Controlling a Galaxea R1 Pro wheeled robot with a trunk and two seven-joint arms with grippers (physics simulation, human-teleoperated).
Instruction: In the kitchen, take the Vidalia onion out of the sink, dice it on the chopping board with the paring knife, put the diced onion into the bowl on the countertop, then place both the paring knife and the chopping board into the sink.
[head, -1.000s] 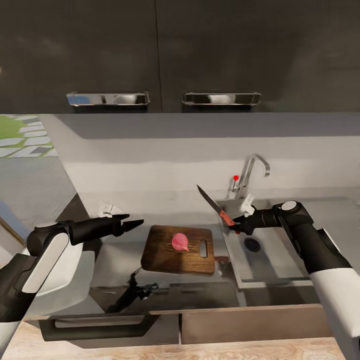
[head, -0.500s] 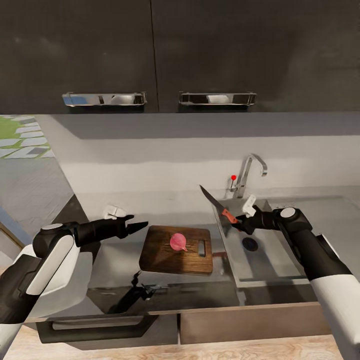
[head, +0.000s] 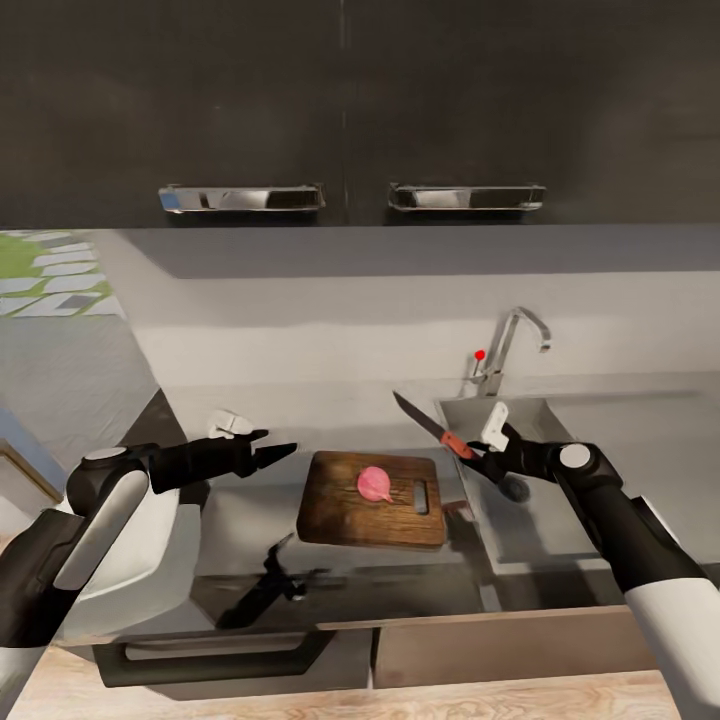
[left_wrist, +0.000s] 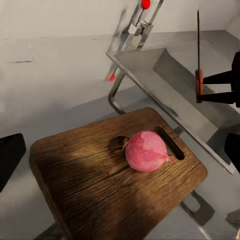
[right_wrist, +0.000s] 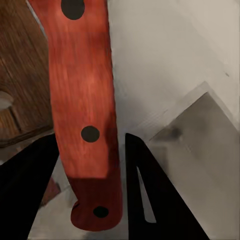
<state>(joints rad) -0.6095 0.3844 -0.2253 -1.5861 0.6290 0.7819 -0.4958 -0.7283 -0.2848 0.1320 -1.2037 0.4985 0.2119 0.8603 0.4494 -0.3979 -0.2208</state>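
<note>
The pinkish-red Vidalia onion (head: 374, 484) (left_wrist: 145, 151) lies whole near the middle of the dark wooden chopping board (head: 340, 505) (left_wrist: 90, 185), beside its slot handle hole. My right gripper (head: 478, 457) is shut on the red handle of the paring knife (head: 452, 443) (right_wrist: 85, 100) (left_wrist: 199, 85). The knife hangs over the gap between board and sink (head: 520, 520), with its dark blade pointing up and left. My left gripper (head: 283, 451) is open, in the air just left of the board. The white bowl (head: 165, 560) sits at the left, partly hidden by my left forearm.
The chrome tap (head: 510, 345) with a red dot stands behind the sink. Dark wall cabinets with two chrome handles (head: 242, 197) hang above. The grey countertop (head: 250, 520) runs left and right, with its front edge near me.
The whole view has shifted, so the camera moved. The knife in my right gripper has come lower and nearer the board's right end. Onion and board lie as before.
</note>
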